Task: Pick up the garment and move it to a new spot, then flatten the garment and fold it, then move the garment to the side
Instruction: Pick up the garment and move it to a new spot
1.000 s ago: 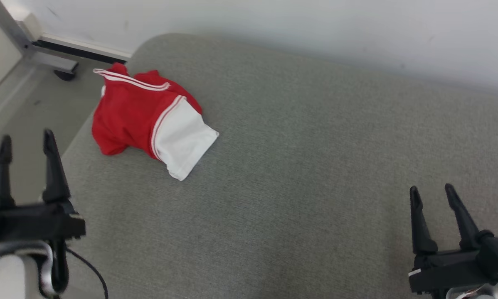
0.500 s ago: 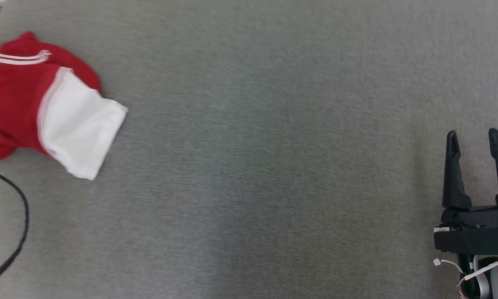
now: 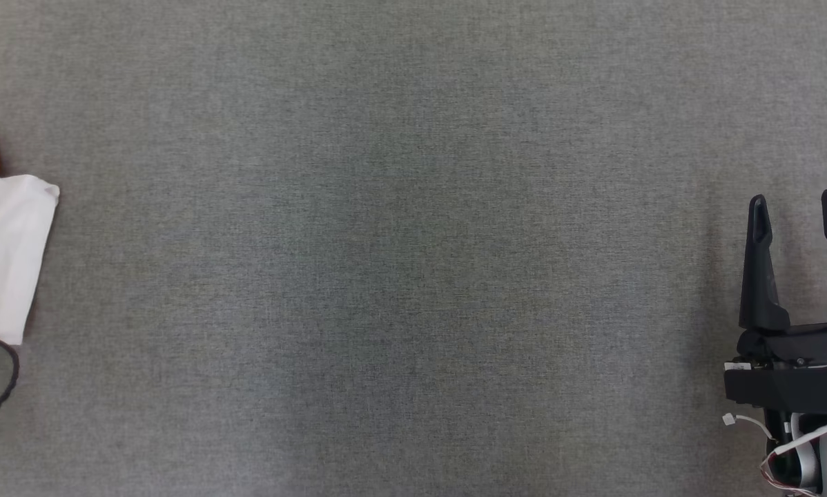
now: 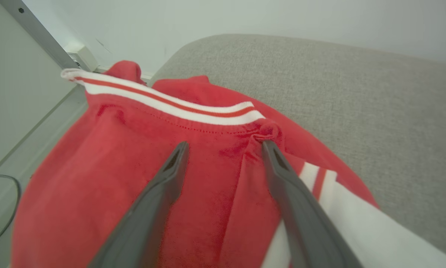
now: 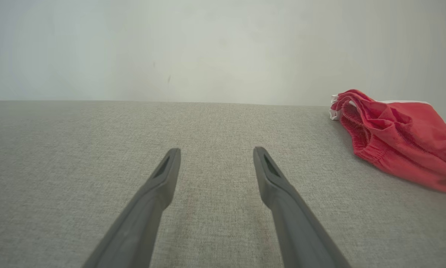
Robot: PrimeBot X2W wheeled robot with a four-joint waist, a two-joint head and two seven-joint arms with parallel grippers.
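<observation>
The garment (image 4: 107,178) is red with white stripes and a white panel, and it lies crumpled on a grey upholstered surface (image 3: 413,276). In the head view its white panel (image 3: 3,255) shows at the far left edge. In the left wrist view my left gripper (image 4: 225,149) is open and hovers close over the red cloth. Its fingertips (image 4: 269,149) straddle a fold just below the striped band. My right gripper (image 3: 796,207) stands open at the lower right above bare surface, far from the garment, with nothing between its fingers (image 5: 167,167).
A black cable (image 3: 6,386) loops at the head view's left edge. A pale wall (image 5: 208,48) rises behind the surface. At the right edge of the right wrist view lies crumpled red cloth (image 5: 401,145) with a gathered hem; I cannot tell whether it is the same garment.
The head camera has swung down and to the right, so the garment now sits at that view's left edge and the left gripper has left it. The right gripper stays open.
</observation>
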